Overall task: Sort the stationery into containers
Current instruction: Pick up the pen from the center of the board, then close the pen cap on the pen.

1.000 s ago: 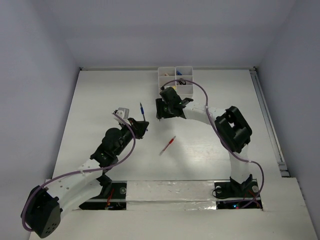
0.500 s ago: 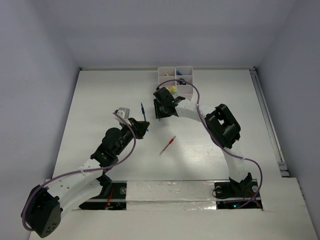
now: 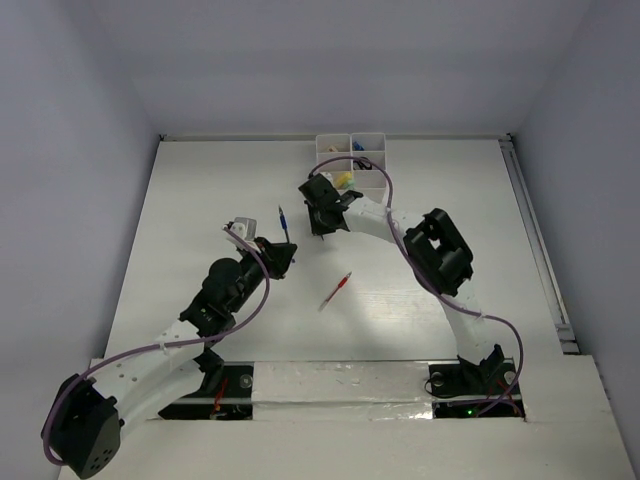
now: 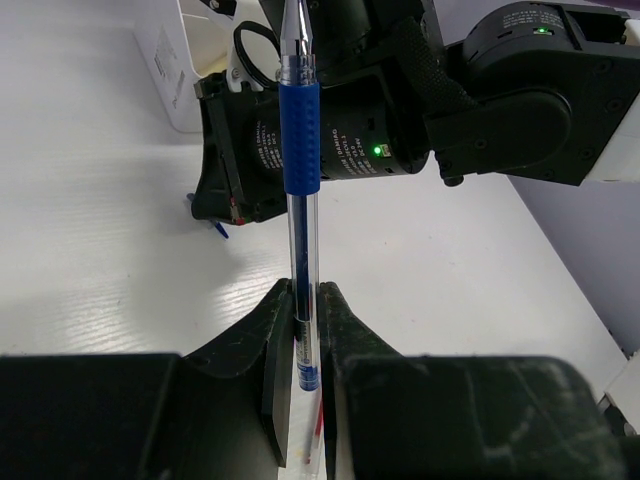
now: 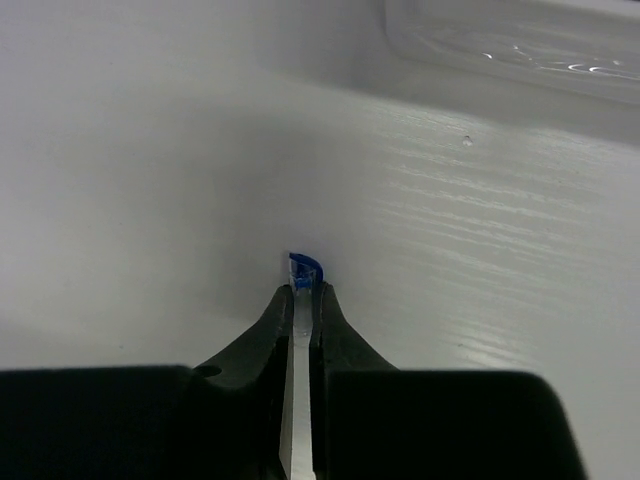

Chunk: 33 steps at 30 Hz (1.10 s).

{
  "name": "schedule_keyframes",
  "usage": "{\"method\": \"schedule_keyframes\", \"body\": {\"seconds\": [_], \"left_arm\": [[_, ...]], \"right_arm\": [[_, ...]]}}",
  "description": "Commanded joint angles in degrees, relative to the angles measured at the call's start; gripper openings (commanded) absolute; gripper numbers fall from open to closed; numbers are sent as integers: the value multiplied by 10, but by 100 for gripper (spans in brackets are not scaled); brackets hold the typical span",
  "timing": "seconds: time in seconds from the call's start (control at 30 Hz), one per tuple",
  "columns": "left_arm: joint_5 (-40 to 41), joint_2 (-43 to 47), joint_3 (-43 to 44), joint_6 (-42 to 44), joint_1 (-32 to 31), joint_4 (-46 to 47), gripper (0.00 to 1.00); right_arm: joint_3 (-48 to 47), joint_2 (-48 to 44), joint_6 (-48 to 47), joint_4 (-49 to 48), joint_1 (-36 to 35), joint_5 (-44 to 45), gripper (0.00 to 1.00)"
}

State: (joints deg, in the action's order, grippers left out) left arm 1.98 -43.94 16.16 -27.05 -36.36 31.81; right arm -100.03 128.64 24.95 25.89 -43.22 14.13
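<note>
My left gripper (image 4: 305,290) is shut on a blue pen (image 4: 298,150) that stands upright between its fingers; the top view shows that pen (image 3: 283,219) just beyond the left gripper (image 3: 281,254). My right gripper (image 5: 304,290) is shut on a small clear piece with a blue end (image 5: 305,268), low over the table. It sits in front of the white tray (image 3: 350,160), close to the pen's far end. A red pen (image 3: 336,290) lies on the table between the arms. Yellow and cream items show in the tray's compartments.
The six-compartment tray stands at the table's far edge, middle. White walls close in the table on the left, right and back. A strip of tape runs along the near edge by the arm bases (image 3: 340,385).
The right arm swung left and away from the tray, and its jaws closed on the clear blue-ended piece. The left arm and its pen barely moved.
</note>
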Motion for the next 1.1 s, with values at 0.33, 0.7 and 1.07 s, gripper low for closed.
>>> {"method": "schedule_keyframes", "body": {"seconds": [0.33, 0.7, 1.07], "left_arm": [[-79, -59, -3, 2, 1, 86, 0], [-221, -180, 1, -9, 1, 210, 0], [-214, -195, 7, -4, 1, 205, 0]], "right_arm": [[201, -242, -6, -224, -5, -4, 0], [389, -436, 81, -487, -5, -48, 0], [418, -425, 91, -559, -36, -49, 0]]}}
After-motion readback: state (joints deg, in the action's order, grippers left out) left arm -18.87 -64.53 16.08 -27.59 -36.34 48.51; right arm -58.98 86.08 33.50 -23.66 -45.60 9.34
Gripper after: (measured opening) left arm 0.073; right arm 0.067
